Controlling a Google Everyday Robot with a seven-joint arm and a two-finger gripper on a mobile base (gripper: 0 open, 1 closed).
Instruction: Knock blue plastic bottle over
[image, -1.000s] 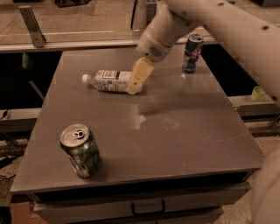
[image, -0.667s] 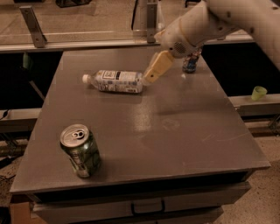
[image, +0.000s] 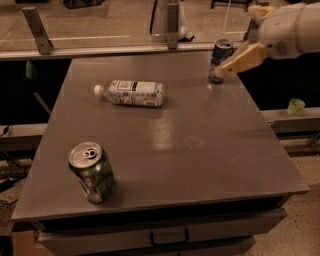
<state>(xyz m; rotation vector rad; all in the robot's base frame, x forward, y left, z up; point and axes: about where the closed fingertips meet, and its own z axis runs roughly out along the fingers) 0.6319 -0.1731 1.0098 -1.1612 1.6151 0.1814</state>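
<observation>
Blue plastic bottle (image: 131, 93): already down, so I judge the task done. Nearest, at seven o'clock on the table (image: 210, 150), the green can (image: 92, 172) stands upright. Farther in, at eleven o'clock, the bottle lies on its side, cap toward nine o'clock. Farthest, at one o'clock, my gripper (image: 231, 67) hangs beside the blue can (image: 221, 52), well apart from the bottle. It is open. Nothing seems left to do.

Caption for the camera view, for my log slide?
Blue plastic bottle lies on its side; end effector hangs far right, beside the blue can.
</observation>
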